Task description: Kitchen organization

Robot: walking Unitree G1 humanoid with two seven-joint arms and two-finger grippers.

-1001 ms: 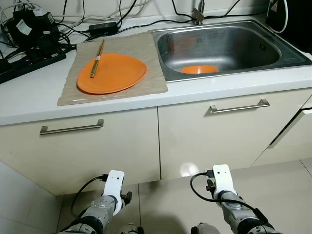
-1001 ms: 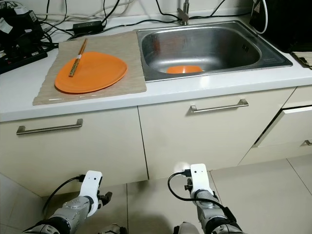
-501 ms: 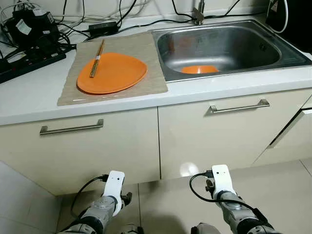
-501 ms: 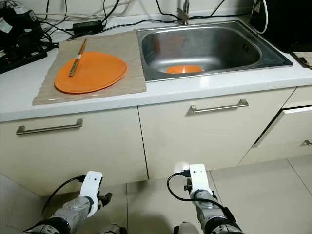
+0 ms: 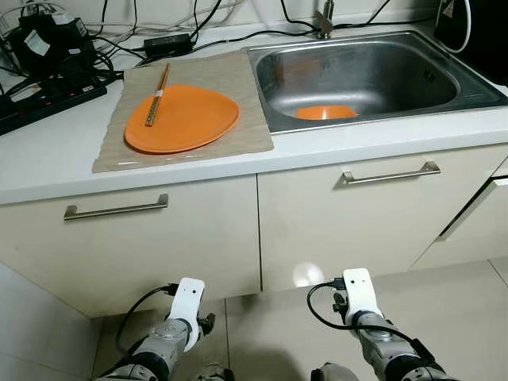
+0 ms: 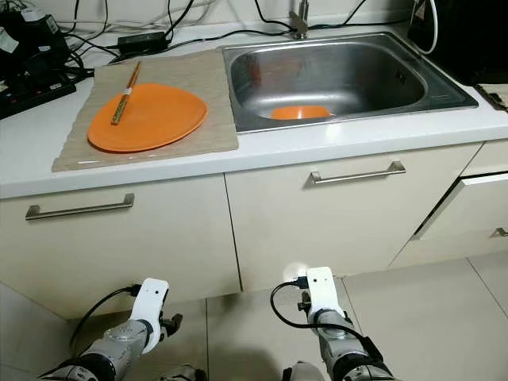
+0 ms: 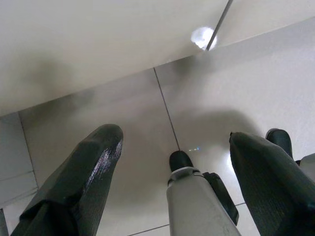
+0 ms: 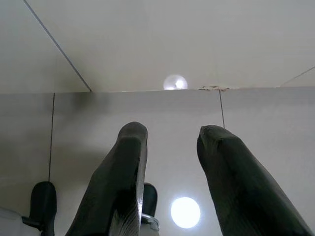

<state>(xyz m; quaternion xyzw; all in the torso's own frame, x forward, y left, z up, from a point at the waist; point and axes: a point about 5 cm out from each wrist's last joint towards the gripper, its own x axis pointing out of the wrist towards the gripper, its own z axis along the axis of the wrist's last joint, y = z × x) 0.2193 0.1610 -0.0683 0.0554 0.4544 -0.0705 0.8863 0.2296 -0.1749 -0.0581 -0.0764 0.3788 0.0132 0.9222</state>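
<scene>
Nearest the camera, both arms hang idle low over the pale tiled floor (image 5: 262, 333) in front of the cabinets. The left gripper (image 7: 172, 162) has its jaws spread wide with nothing between them, its two black fingers (image 7: 83, 172) framing bare tile. The right gripper (image 8: 170, 162) is parted more narrowly, also holding nothing.

Above them stand the cream cabinet fronts with two brushed metal bar handles (image 5: 116, 209).

On the white table (image 5: 48, 155) lies a beige woven placemat (image 5: 238, 87), and on it sits the flat orange plate (image 5: 184, 119), with a pair of brown wooden chopsticks (image 5: 157, 95) resting across its far left edge and reaching onto the mat. Just right of the mat is the stainless steel sink (image 5: 373, 75), with an orange bowl-like dish (image 5: 326, 113) low in its basin.

The plate looks rigid, smooth and probably breakable, with a shallow rim; a pinch on the near edge seems the surest hold, kept level. The chopsticks are light, thin and apt to roll or slide off, so they are likely best taken first, near their middle. The dish in the basin may be wet and slick.

Farthest back, a tangle of black cables and a power strip (image 5: 55, 95) lies along the wall.
</scene>
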